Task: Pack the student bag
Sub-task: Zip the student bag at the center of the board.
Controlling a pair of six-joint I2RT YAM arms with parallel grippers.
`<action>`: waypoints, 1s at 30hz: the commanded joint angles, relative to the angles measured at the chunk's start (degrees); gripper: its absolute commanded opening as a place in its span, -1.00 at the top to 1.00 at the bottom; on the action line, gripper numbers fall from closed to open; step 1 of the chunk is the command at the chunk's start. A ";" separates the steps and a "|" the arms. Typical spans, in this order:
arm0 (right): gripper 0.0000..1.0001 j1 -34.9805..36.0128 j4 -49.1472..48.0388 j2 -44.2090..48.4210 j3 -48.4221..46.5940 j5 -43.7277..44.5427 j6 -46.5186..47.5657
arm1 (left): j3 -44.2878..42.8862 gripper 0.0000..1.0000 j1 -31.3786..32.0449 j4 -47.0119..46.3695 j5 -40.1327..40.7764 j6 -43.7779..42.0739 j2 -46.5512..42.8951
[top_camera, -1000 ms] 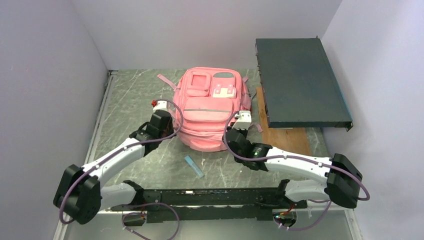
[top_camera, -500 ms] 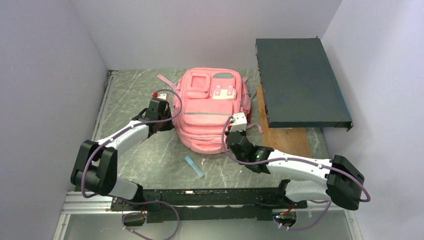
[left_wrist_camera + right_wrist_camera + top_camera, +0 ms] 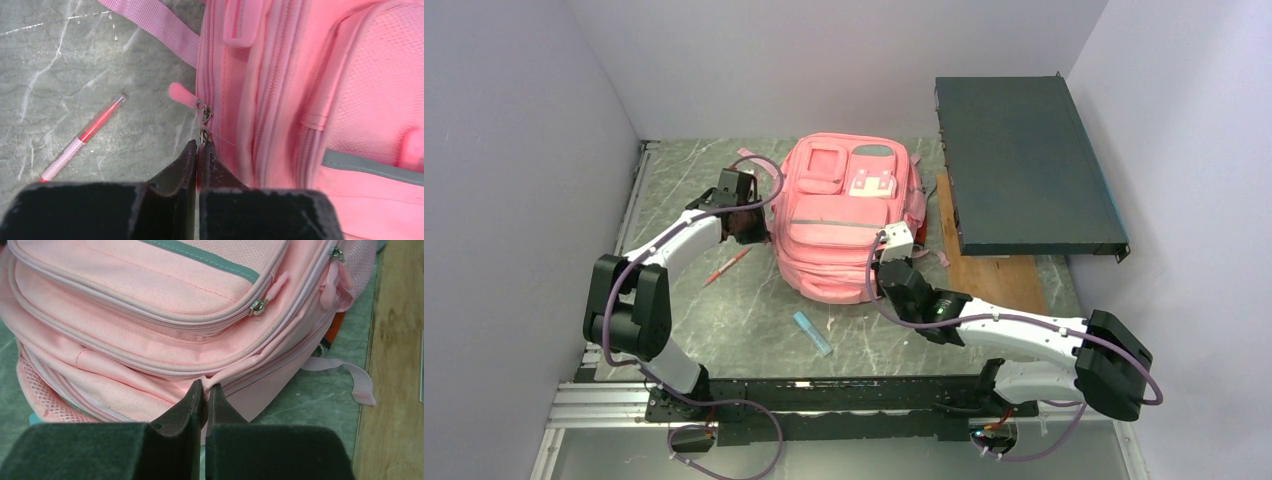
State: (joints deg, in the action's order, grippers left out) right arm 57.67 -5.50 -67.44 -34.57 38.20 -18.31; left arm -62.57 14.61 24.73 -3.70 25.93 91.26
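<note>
The pink student bag (image 3: 839, 215) lies flat in the middle of the table, front pockets up. My left gripper (image 3: 759, 222) is at its left side. In the left wrist view it (image 3: 199, 147) is shut on a zip pull, with the metal slider (image 3: 205, 134) just past the tips on the bag's (image 3: 300, 100) side seam. My right gripper (image 3: 882, 262) is at the bag's near right corner. In the right wrist view it (image 3: 205, 386) is shut on a pinched fold of the bag's (image 3: 150, 315) pink fabric by a zip seam.
A red pen (image 3: 727, 266) lies left of the bag, also in the left wrist view (image 3: 82, 137). A light blue item (image 3: 812, 333) lies in front of the bag. A dark flat case (image 3: 1024, 170) and a wooden board (image 3: 999, 275) are at the right.
My left arm has moved a little away from me along the bag's left side. The red pen now shows. My right gripper has barely moved.
</note>
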 commanded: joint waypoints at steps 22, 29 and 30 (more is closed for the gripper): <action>-0.46 -7.03 28.65 -10.33 -35.02 -21.73 9.95 | -9.25 -0.99 -3.64 8.32 -18.45 -7.43 -8.11; -0.48 -14.62 33.31 -12.19 -38.02 -27.38 10.85 | 6.37 -0.99 3.47 -1.44 -15.55 -0.57 -14.89; -0.46 -15.25 33.45 -13.07 -38.41 -27.62 11.69 | 7.45 -0.99 4.62 -1.98 -14.12 0.06 -14.66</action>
State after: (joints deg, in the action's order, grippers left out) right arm 44.99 23.44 -78.02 -70.17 12.73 -9.08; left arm -59.18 15.18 28.01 -19.84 22.33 78.19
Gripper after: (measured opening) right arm 0.751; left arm 0.996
